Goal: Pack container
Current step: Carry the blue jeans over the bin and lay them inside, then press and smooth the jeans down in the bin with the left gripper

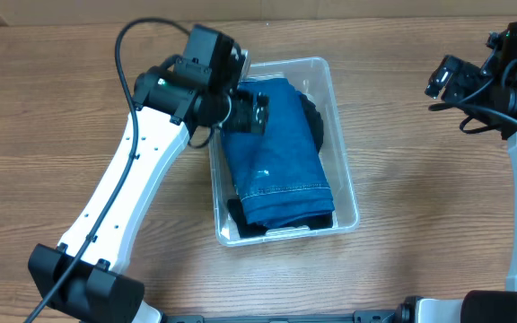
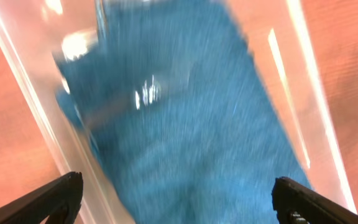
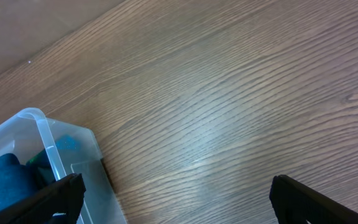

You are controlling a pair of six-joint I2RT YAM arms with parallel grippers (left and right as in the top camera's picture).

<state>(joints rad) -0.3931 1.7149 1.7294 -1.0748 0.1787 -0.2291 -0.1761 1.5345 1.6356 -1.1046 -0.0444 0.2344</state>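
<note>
I am holding my left gripper (image 1: 257, 112) over the upper left part of the clear plastic container (image 1: 346, 184), which is sitting in the middle of the overhead view on the wooden table (image 1: 420, 179). Folded blue denim jeans (image 1: 276, 152) are filling most of the container, lying on top of a dark garment (image 1: 240, 220) that is showing at the lower edge and along the upper right side.

In my left wrist view, which is blurred, the denim is filling the middle of the frame. My left fingers (image 2: 61, 194) are standing wide apart at the two lower corners with nothing between them. I cannot tell whether they are touching the cloth.

My right gripper (image 1: 438, 81) is hanging at the upper right of the overhead view, well apart from the container. Its fingers (image 3: 55, 194) are also spread wide and empty over bare wood, with one corner of the container just showing at the lower left of that view.

I am judging that the packing is near its end, at the step of seating the jeans. The next move is probably calling for pressing the denim flat below the rim, then lifting my left gripper straight up without snagging the fabric.
</note>
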